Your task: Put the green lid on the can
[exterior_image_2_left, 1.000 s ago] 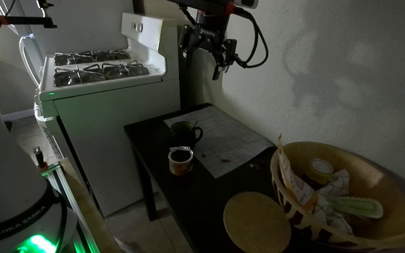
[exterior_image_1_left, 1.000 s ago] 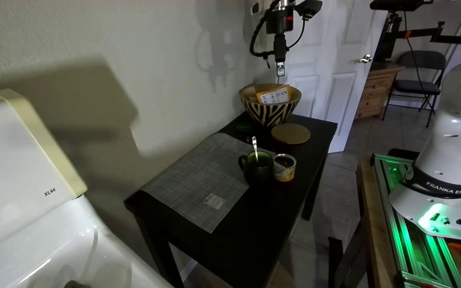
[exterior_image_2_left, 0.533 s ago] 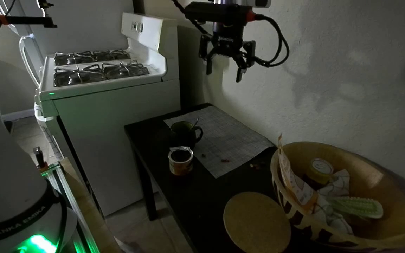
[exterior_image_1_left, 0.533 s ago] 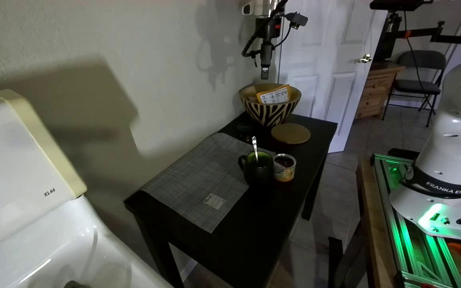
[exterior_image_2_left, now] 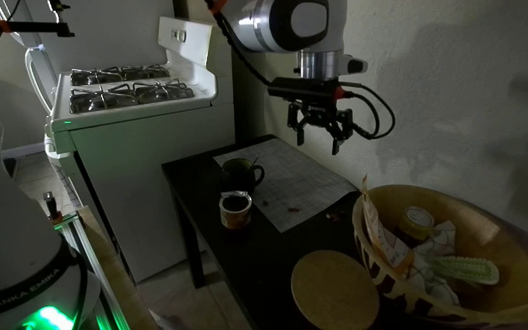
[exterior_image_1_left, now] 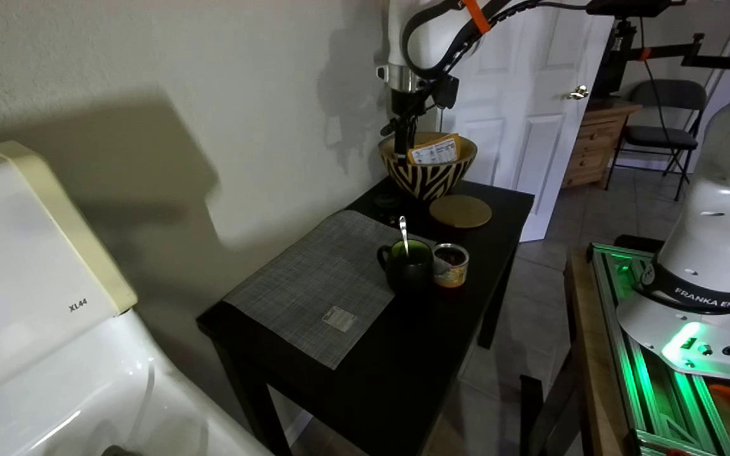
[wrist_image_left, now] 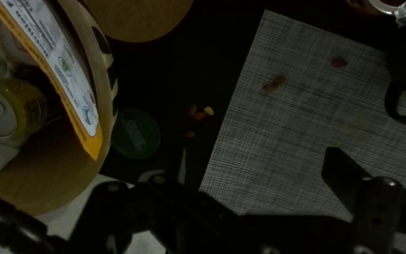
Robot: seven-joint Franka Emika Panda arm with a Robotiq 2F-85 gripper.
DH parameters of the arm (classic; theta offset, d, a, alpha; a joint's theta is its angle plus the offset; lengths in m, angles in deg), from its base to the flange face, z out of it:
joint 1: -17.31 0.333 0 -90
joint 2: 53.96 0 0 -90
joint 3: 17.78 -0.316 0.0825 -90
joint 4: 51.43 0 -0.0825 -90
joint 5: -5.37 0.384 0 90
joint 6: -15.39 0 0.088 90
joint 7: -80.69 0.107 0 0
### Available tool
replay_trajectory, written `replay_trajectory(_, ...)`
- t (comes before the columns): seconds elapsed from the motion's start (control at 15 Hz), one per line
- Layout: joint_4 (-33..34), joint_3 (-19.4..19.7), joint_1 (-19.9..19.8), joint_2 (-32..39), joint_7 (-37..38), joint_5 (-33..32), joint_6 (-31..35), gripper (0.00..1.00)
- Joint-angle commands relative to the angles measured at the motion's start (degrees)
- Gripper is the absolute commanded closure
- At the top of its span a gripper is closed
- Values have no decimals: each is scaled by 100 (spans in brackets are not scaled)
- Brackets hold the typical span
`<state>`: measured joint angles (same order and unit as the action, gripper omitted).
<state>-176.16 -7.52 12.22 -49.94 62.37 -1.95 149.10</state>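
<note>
The green lid (wrist_image_left: 136, 134) is a dark green disc with raised lettering, lying flat on the black table beside the basket in the wrist view. It shows faintly in an exterior view (exterior_image_1_left: 387, 201). The can (exterior_image_1_left: 450, 266) is a small open container with a peeled foil top, beside the black mug; it also shows in an exterior view (exterior_image_2_left: 235, 211) and at the wrist view's top right corner (wrist_image_left: 382, 5). My gripper (exterior_image_2_left: 318, 143) is open and empty above the table near the wall. In the wrist view its jaws (wrist_image_left: 254, 155) span the placemat's edge, with the lid left of them.
A striped basket (exterior_image_2_left: 438, 316) holding a packet and a yellow can stands close to the lid. A black mug (exterior_image_1_left: 410, 272) with a spoon adjoins the can. A grey placemat (exterior_image_1_left: 314, 285), a round brown board (exterior_image_2_left: 335, 288) and crumbs (wrist_image_left: 199, 114) lie on the table.
My gripper has come down and moved toward the wall, and it has turned to point straighter down. It stays open. The lid, can, mug and basket have not moved.
</note>
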Motion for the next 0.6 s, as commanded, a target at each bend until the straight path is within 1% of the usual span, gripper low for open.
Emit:
replay_trajectory(0.0, 33, -125, -125, 36, 8, -11, -16, 0)
replay_trajectory(0.2, 56, -149, -114, -60, 5, -7, -16, 0)
replay_trajectory(0.27, 48, -172, -39, 117, 486, -428, 459, 0)
replay_trajectory(0.33, 83, -185, -18, 241, 656, -625, 684, 0)
replay_trajectory(0.4, 252, -209, 32, 545, 903, -996, 834, 0)
replay_trajectory(0.47, 328, -210, 61, 688, 1093, -1276, 901, 0)
replay_trajectory(0.53, 511, -198, 108, 987, 1328, -1582, 879, 0)
